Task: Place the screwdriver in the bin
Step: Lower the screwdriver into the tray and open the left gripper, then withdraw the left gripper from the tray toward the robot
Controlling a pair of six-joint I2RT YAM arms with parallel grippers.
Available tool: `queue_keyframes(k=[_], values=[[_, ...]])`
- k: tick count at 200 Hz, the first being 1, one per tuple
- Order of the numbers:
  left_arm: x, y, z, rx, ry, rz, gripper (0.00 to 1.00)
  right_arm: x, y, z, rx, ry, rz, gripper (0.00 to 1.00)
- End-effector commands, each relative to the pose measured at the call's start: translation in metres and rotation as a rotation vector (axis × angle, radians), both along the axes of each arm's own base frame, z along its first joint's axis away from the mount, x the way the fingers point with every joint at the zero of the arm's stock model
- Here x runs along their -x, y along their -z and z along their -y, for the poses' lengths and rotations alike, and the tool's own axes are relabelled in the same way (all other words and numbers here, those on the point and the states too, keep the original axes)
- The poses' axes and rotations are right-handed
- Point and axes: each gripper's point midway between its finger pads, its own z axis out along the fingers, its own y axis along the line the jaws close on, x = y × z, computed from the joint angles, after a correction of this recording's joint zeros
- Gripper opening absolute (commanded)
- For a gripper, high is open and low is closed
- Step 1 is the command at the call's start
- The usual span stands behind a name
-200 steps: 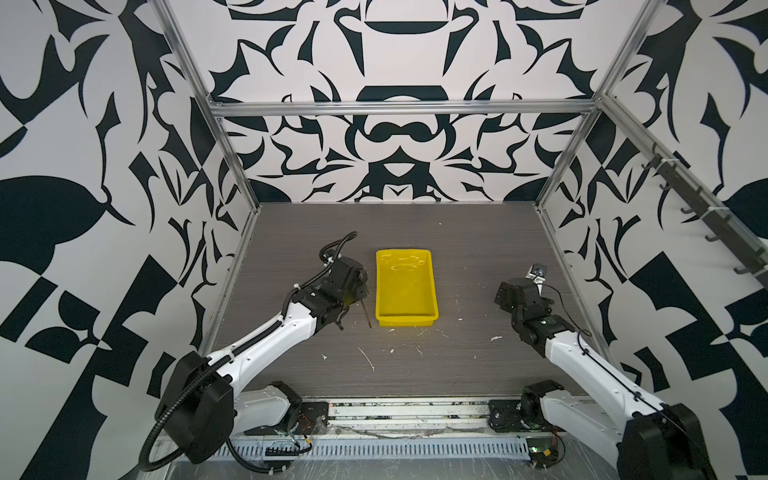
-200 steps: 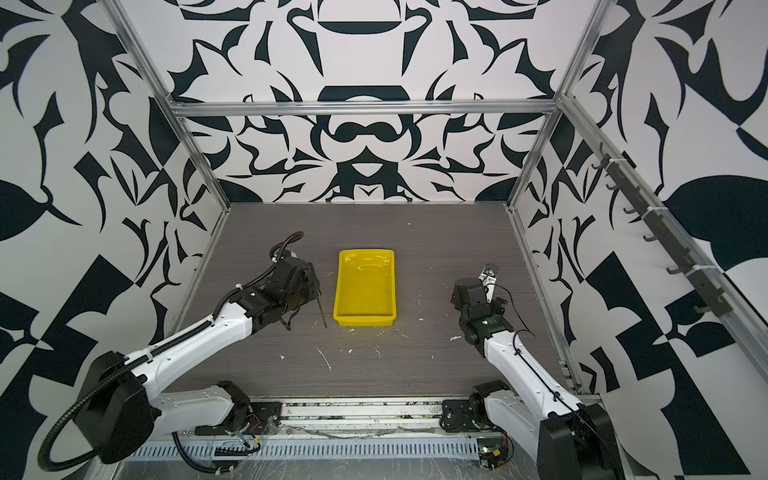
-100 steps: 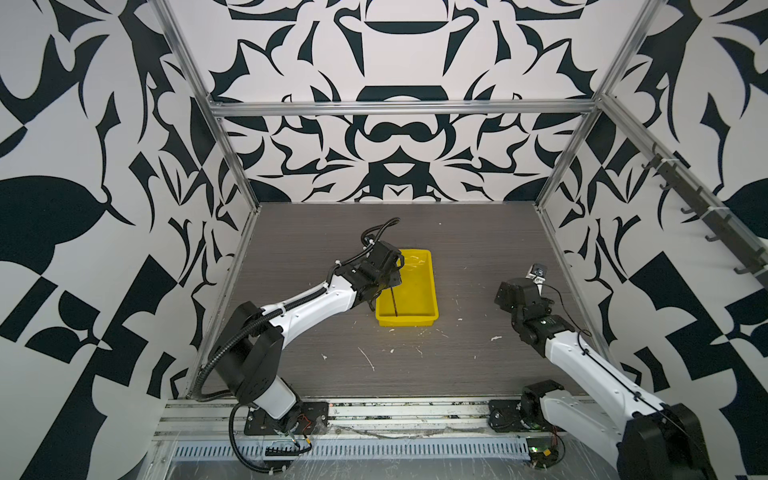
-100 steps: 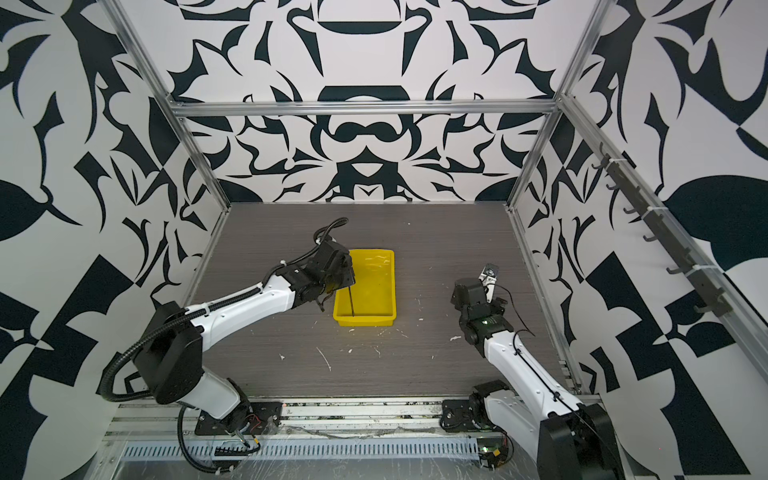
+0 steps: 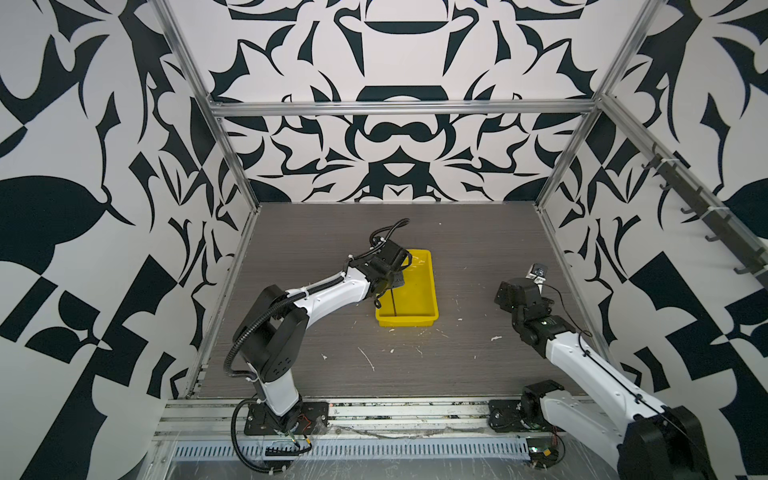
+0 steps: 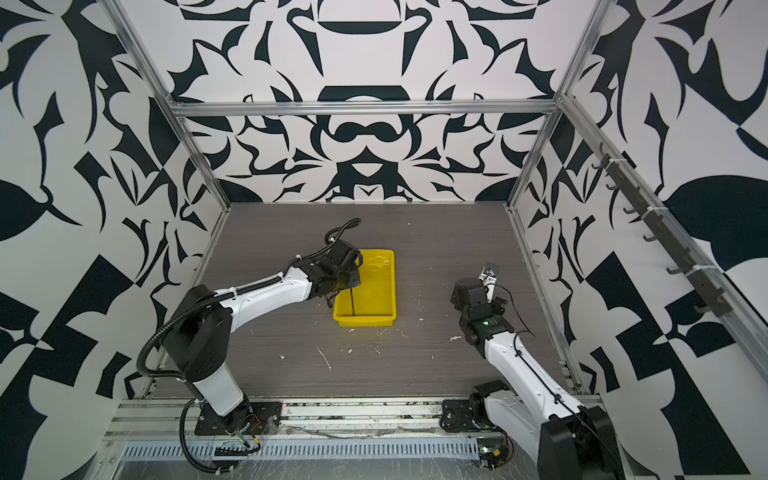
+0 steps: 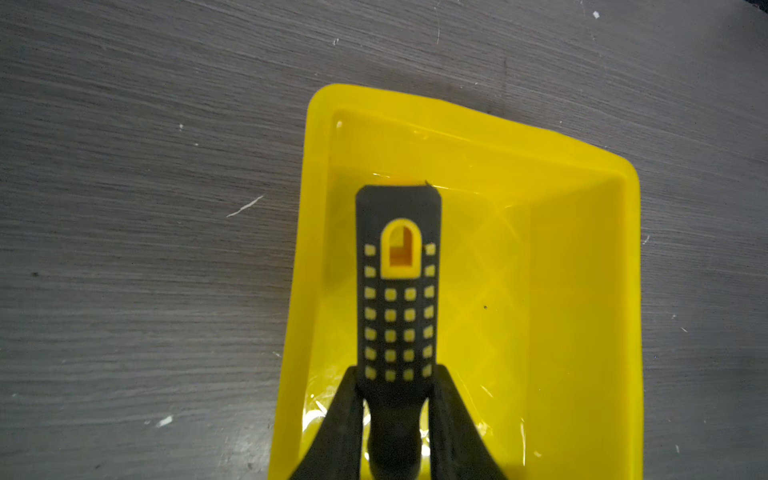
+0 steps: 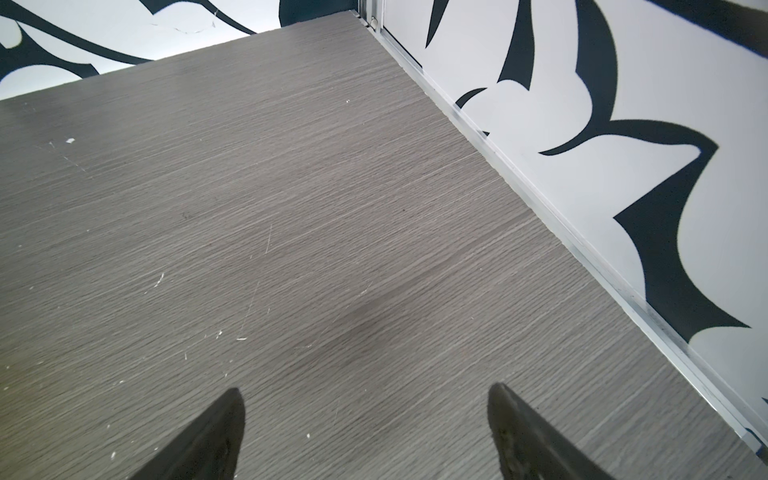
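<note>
Transport status, both top views: the left end effector [image 5: 392, 286] has carried the screwdriver [image 5: 393, 304] from over the bare worktop [image 5: 478, 365], on the left-edge side of the bin [image 5: 407, 321], to a position above the bin, which sits near the worktop centre. The thin shaft now slants down within the bin outline toward its near wall, as the screwdriver [image 6: 353, 303] and bin [image 6: 365, 320] also show. Whether the tip touches the bin floor cannot be determined. Left wrist view: the left end effector [image 7: 398, 386] is clamped on the lower part of the black, yellow-dotted handle, and the rest of the screwdriver [image 7: 398, 299] projects over the yellow interior of the bin [image 7: 582, 291]. Transfer therefore appears complete; release is judged to be the remaining step. Right wrist view: the right end effector [image 8: 365, 399] stands apart and empty over bare worktop [image 8: 291, 208] near the right edge, well clear of the bin.
</note>
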Motion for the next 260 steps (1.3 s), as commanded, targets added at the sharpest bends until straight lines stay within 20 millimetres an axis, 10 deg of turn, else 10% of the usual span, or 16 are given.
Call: queue_keyframes(k=[1, 105, 170, 237, 260], values=[[-0.002, -0.004, 0.003, -0.015, 0.004, -0.01, 0.25, -0.003, -0.008, 0.001, -0.009, 0.011, 0.041, 0.94], [0.013, -0.031, -0.013, 0.017, -0.029, 0.009, 0.88, -0.003, -0.008, 0.001, -0.009, 0.008, 0.037, 0.94], [0.041, -0.086, -0.1, -0.003, -0.177, 0.299, 0.99, -0.002, -0.008, 0.001, -0.009, 0.009, 0.034, 0.94], [0.106, -0.031, -0.206, -0.242, -0.266, 0.37, 0.99, -0.011, 0.008, -0.017, -0.089, -0.053, 0.006, 0.95], [0.107, -0.014, -0.201, -0.055, -0.299, 0.468, 0.99, -0.013, 0.011, -0.018, -0.087, -0.055, -0.021, 0.95]])
